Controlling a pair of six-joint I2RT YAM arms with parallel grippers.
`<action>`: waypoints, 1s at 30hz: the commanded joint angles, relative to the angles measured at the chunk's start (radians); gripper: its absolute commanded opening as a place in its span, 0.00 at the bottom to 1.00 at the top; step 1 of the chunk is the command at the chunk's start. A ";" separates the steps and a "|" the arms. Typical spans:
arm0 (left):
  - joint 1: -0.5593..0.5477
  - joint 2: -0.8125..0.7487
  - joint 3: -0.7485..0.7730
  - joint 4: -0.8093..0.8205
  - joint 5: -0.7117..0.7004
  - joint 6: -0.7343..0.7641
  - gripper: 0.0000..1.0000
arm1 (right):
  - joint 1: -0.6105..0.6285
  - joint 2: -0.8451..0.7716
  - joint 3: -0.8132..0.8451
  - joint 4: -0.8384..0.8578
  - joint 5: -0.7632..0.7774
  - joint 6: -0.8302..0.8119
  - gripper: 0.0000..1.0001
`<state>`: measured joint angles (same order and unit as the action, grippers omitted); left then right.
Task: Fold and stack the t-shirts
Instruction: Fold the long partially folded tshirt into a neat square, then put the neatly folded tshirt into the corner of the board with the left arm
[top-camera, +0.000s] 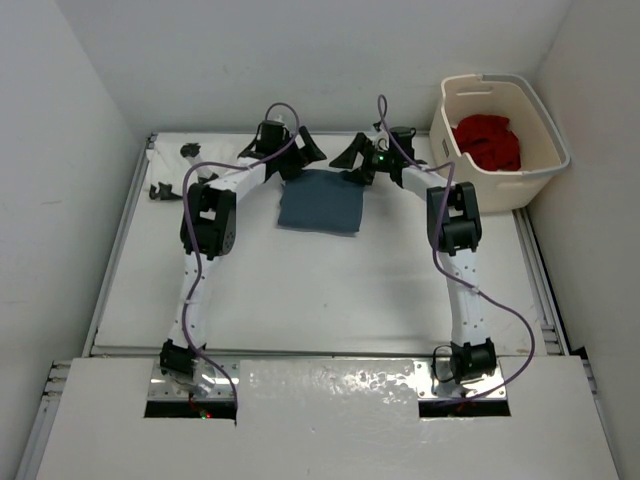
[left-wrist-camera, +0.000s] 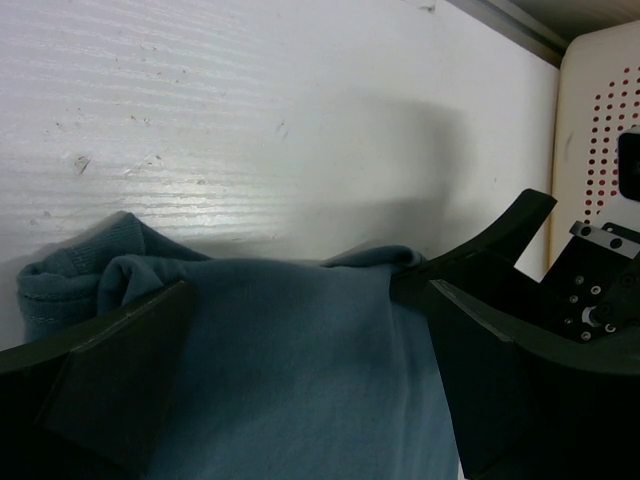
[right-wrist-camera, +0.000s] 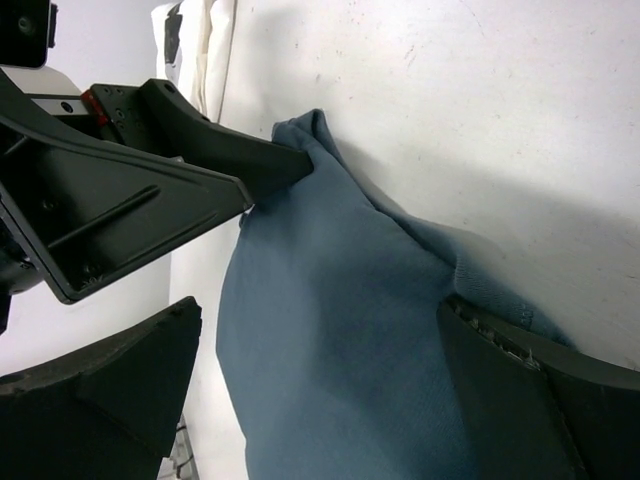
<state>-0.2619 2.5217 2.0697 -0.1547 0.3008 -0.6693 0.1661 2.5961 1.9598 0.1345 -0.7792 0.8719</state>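
A dusty blue-grey t-shirt (top-camera: 320, 202) lies folded into a small rectangle at the far middle of the white table. My left gripper (top-camera: 300, 158) hangs open over its far left corner, and the cloth (left-wrist-camera: 300, 350) fills the space between the wide jaws. My right gripper (top-camera: 352, 165) is open over the far right corner, straddling the shirt's edge (right-wrist-camera: 330, 330). Neither gripper pinches the cloth. The two grippers almost touch tip to tip. A bright red t-shirt (top-camera: 488, 140) sits bunched inside the basket.
The cream laundry basket (top-camera: 548, 130) stands at the far right corner, its perforated wall (left-wrist-camera: 600, 120) close to the grippers. Two small black parts (top-camera: 160, 190) lie at the far left edge. White walls close in on the left, the back and the right.
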 joint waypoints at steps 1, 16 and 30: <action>0.010 -0.035 0.052 -0.048 -0.011 0.034 1.00 | -0.010 -0.025 0.062 -0.044 -0.005 -0.040 0.99; 0.007 -0.419 -0.157 -0.299 -0.187 0.287 1.00 | -0.013 -0.698 -0.477 -0.329 0.219 -0.514 0.99; -0.003 -0.304 -0.207 -0.430 -0.203 0.393 0.98 | -0.013 -0.967 -0.760 -0.437 0.367 -0.614 0.99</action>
<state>-0.2623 2.2150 1.8622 -0.5755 0.1112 -0.2962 0.1566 1.7218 1.1999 -0.3111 -0.4458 0.2996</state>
